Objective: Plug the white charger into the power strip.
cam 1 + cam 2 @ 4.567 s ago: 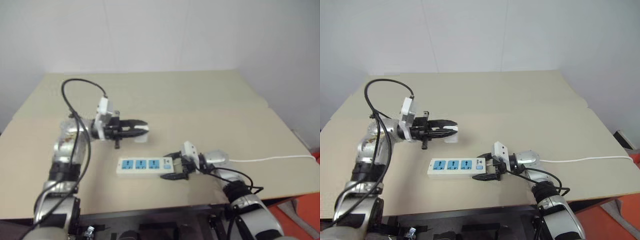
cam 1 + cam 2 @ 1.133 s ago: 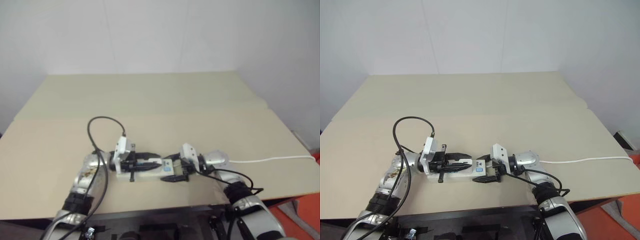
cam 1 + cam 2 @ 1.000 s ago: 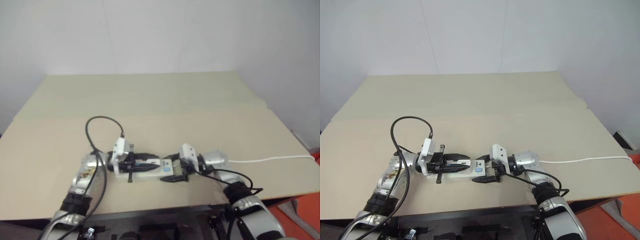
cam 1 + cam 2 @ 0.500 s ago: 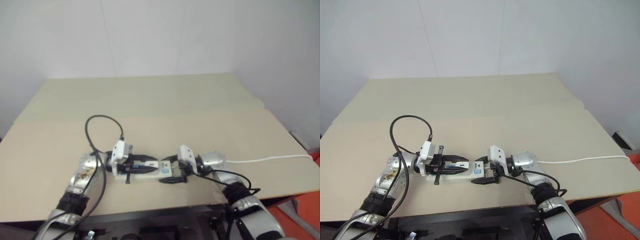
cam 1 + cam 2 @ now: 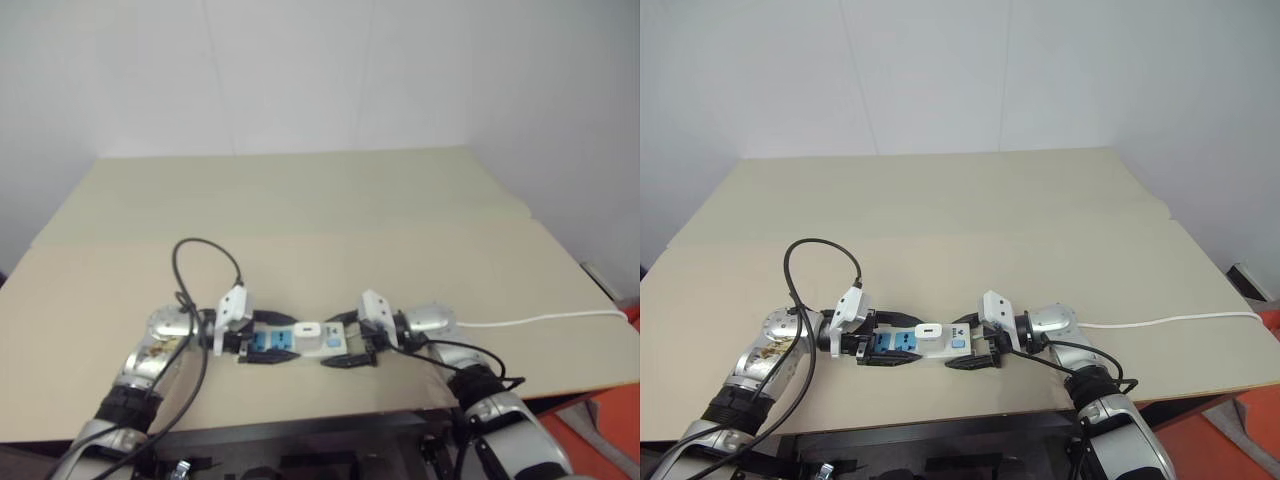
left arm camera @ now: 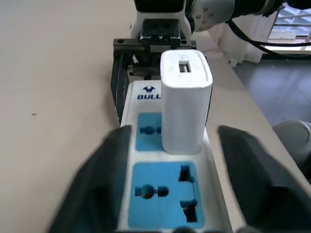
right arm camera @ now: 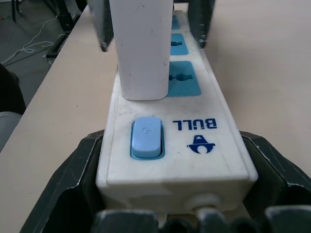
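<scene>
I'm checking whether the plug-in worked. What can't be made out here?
- Charger prongs: hidden in both wrist views by its own body, so seating depth is unknown.
- Power strip socket under the charger: covered.
- Strip's cable far end: cut off by the right edge of the head views.
- Switch on or off: cannot tell.

Both arms were jointed silver metal with black bands at the forearms. A white camera block (image 5: 231,312) sat on the left wrist, and another white camera block (image 5: 375,307) on the right. A thin black cable (image 5: 200,262) looped above the left arm (another trailed by the right). The black fingers (image 6: 99,184) were matte and broad.
</scene>
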Robot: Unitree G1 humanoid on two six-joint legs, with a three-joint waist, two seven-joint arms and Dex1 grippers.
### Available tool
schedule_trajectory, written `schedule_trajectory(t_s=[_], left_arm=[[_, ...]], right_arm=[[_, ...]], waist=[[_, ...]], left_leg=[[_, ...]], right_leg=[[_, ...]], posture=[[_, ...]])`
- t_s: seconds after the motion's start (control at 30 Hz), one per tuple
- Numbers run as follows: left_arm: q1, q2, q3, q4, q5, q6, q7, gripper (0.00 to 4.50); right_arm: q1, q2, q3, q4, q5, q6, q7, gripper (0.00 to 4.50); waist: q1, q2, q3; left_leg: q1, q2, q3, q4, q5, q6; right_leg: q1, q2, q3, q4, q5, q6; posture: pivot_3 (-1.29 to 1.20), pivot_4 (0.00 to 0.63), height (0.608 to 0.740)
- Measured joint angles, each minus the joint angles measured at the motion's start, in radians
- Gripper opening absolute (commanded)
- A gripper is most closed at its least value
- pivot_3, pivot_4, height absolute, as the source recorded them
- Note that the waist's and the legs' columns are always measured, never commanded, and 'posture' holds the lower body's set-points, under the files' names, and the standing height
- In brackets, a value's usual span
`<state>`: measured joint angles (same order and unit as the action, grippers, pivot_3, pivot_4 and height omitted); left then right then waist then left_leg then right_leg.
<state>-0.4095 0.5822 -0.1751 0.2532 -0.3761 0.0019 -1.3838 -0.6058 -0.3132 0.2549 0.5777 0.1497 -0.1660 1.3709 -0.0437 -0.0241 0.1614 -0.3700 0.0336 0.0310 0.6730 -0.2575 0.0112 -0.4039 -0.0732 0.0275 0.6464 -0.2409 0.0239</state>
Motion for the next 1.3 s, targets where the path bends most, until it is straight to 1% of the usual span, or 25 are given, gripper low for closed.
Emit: schedule_trajectory(t_s=[0.03,0.27,0.4,0.5,0.63,0.7,0.77,0.93,1.17,1.3], left_arm=[[0.0,-0.002,0.002,0.0,0.001,0.001,0.001,4.48],[-0.003,-0.007,0.019,0.0,0.007,0.01,-0.001,4.48],[-0.01,0.002,0.029,-0.004,-0.004,0.046,-0.014,4.48],[-0.011,0.038,0.039,-0.004,-0.006,0.066,-0.035,4.5],[-0.011,0.092,0.082,-0.028,-0.02,0.07,-0.058,4.5],[-0.011,0.111,0.105,-0.047,-0.024,0.07,-0.061,4.5],[0.001,0.133,0.127,-0.066,-0.035,0.073,-0.065,4.5],[0.051,0.195,0.183,-0.115,-0.061,0.102,-0.072,4.5],[0.133,0.31,0.281,-0.144,-0.092,0.123,-0.089,4.5],[0.171,0.365,0.336,-0.148,-0.097,0.135,-0.091,4.5]], right_arm=[[0.0,0.0,0.0,0.0,0.0,0.0,0.0,3.42],[0.0,0.001,0.0,0.0,0.0,0.0,0.0,3.42],[0.0,0.007,-0.001,0.001,0.0,0.0,0.0,3.42],[-0.001,0.009,-0.001,0.001,0.003,0.005,0.001,4.46],[-0.006,0.004,-0.001,-0.001,0.008,0.02,0.002,4.48],[-0.006,-0.007,-0.003,-0.013,0.012,0.024,-0.001,4.48],[-0.003,-0.031,-0.01,-0.045,0.021,0.03,-0.004,4.48],[0.036,-0.133,-0.087,-0.163,0.061,0.059,-0.025,4.48],[0.157,-0.3,-0.202,-0.372,0.15,0.163,-0.039,4.48],[0.228,-0.369,-0.256,-0.455,0.191,0.209,-0.043,4.48]], waist=[[0.0,0.0,0.0],[0.0,0.0,0.0],[-0.003,0.0,0.0],[-0.005,0.0,0.001],[-0.001,-0.001,0.001],[0.002,-0.001,0.001],[0.003,0.0,0.002],[0.008,-0.001,0.002],[0.016,-0.001,0.003],[0.02,-0.002,0.004]], left_leg=[[0.0,0.0,0.0,0.0,0.0,0.0],[0.0,0.0,0.0,0.0,0.0,0.0],[-0.001,0.001,0.0,0.0,0.0,0.0],[-0.002,0.001,0.0,0.0,0.0,0.0],[-0.009,0.001,0.0,0.001,0.0,0.0],[-0.015,0.0,0.0,0.003,0.0,0.0],[-0.021,0.0,0.0,0.004,0.0,0.0],[-0.022,0.0,0.0,0.004,0.0,0.0],[-0.021,0.0,0.0,0.004,0.0,0.0],[-0.021,0.0,0.004,0.004,0.0,0.0]], right_leg=[[0.0,0.0,0.0,0.0,0.0,0.0],[0.0,0.0,0.0,0.0,0.0,0.0],[-0.001,0.001,0.0,0.0,0.0,0.0],[-0.003,0.002,0.0,0.0,0.0,0.0],[-0.008,0.0,0.0,0.0,0.0,0.0],[-0.014,-0.001,0.0,0.001,0.0,0.0],[-0.019,-0.001,-0.001,0.002,0.001,0.0],[-0.019,-0.002,-0.001,0.001,0.001,0.0],[-0.019,-0.002,-0.002,0.001,0.0,0.0],[-0.019,-0.002,-0.002,0.0,0.0,0.0]], posture=[[0.0,0.15,0.74],[0.0,0.15,0.74],[0.0,0.15,0.74],[0.0,0.15,0.74],[0.0,0.15,0.74],[0.0,0.15,0.74],[0.0,0.15,0.74],[0.0,0.15,0.74],[0.0,0.15,0.74],[0.0,0.15,0.74]])
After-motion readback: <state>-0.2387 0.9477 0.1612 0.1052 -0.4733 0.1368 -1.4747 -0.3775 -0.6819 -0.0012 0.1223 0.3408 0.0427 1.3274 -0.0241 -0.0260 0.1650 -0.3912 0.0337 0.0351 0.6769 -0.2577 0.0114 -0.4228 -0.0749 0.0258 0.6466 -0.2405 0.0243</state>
